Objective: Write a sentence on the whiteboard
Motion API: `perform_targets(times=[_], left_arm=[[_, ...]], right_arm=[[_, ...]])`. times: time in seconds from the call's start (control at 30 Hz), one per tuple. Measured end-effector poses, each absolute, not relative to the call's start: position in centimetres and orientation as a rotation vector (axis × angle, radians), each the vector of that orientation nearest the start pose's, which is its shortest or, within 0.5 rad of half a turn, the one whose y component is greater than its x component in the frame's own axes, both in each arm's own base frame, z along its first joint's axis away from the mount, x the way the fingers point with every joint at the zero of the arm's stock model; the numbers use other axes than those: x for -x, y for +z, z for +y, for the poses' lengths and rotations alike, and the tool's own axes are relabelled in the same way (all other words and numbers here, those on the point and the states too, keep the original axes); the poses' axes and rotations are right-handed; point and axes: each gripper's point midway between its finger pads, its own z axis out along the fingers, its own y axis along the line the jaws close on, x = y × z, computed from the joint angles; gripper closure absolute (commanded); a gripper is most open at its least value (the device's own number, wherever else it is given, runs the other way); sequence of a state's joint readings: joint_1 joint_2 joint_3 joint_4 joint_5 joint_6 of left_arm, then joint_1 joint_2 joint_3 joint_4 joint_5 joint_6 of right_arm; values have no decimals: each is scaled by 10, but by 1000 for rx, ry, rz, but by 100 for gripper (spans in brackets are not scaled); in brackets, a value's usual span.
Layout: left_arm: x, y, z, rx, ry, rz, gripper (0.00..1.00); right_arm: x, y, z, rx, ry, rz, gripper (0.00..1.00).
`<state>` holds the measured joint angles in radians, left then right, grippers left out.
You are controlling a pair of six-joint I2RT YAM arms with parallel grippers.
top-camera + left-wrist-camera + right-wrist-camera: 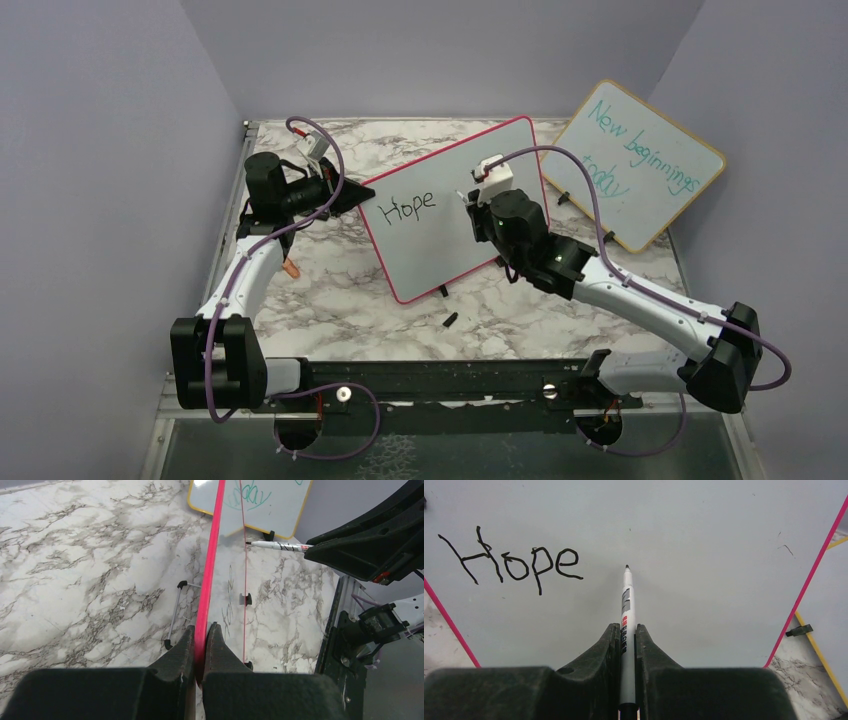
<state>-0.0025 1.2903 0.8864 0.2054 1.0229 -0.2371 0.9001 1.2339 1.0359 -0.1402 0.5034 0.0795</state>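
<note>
Right gripper (626, 630) squeezes marker (627, 597), tip aimed at whiteboard (714, 555), just right of "Hope" (516, 562). Left gripper (200, 632) pinches its pink edge (212, 555).

**2 boards carry readable writing**

The sentence (519, 562) on the whiteboard (430, 255) reads only "Hope", in black. The yellow-framed board (645, 215) reads "New beginnings today" in teal. The marker (626, 610) has a printed label, too small to read.
</note>
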Motion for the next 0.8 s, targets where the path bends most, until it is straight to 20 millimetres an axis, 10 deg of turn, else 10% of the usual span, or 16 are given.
perform_targets(times=[0.8], left_arm=[[-341,255,-156,-553,-1067,1708,100]], right_arm=[[-313,269,256,416,223,1760,99]])
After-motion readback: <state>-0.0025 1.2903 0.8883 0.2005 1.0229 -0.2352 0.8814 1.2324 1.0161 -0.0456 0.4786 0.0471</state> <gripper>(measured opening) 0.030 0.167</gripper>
